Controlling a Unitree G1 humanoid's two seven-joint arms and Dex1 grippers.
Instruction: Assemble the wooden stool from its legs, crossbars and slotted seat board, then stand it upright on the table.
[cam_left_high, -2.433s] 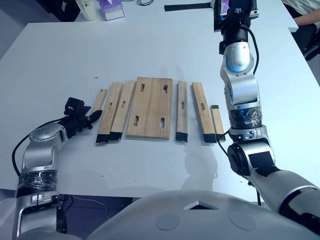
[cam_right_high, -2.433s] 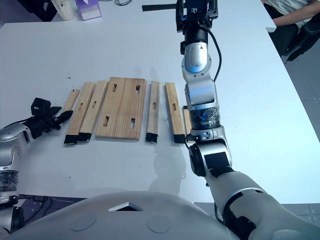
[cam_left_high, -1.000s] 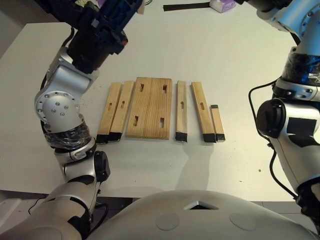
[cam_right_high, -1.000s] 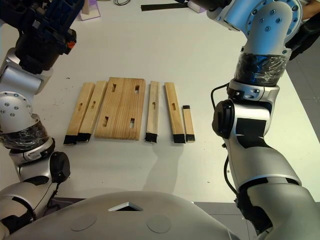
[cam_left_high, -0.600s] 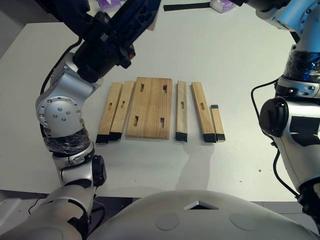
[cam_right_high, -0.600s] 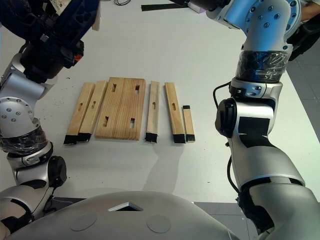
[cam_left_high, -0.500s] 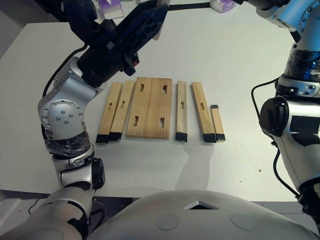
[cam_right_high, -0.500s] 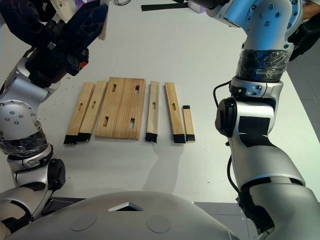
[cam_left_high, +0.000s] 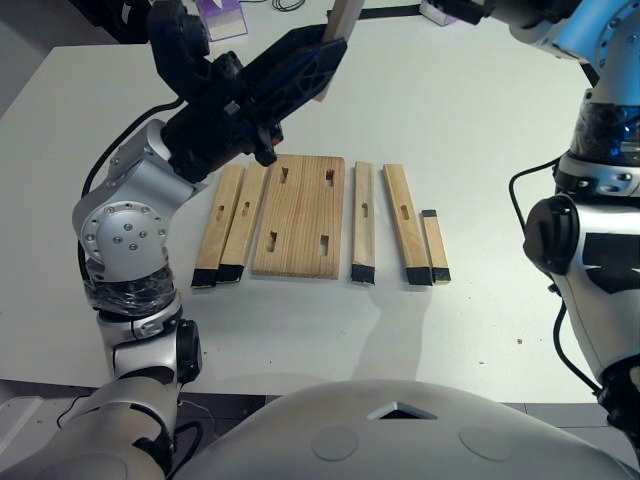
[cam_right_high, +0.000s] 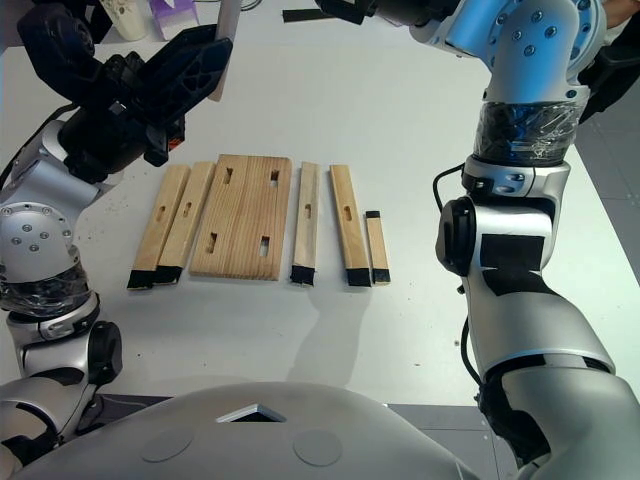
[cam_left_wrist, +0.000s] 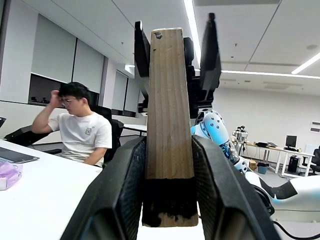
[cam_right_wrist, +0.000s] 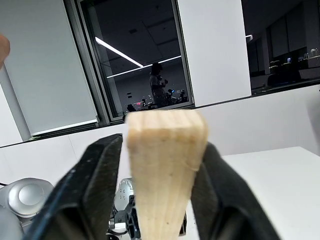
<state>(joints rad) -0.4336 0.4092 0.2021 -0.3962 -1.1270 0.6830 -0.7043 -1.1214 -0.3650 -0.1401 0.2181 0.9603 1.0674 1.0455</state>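
The slotted seat board (cam_left_high: 298, 215) lies flat mid-table. Two legs (cam_left_high: 232, 222) lie on its left and two more (cam_left_high: 363, 220) (cam_left_high: 405, 222) on its right. Beside those sits a short crossbar (cam_left_high: 434, 245). My left gripper (cam_left_high: 322, 55) hangs high above the board's far left corner, shut on another short crossbar (cam_left_wrist: 169, 100) with a black end, held upright. My right gripper (cam_right_high: 345, 10) is raised at the far side of the table. It is closing on the far end of that same crossbar, which faces the wrist camera.
A purple box (cam_left_high: 222, 15), a white container (cam_right_high: 125, 15) and a black strip (cam_right_high: 310, 14) stand along the table's far edge. Bare tabletop (cam_left_high: 480, 130) stretches right of the parts and in front of them.
My left arm has lifted the short crossbar from the table's left side and carried it up and rightward over the parts. The right arm has swung up from its far reach.
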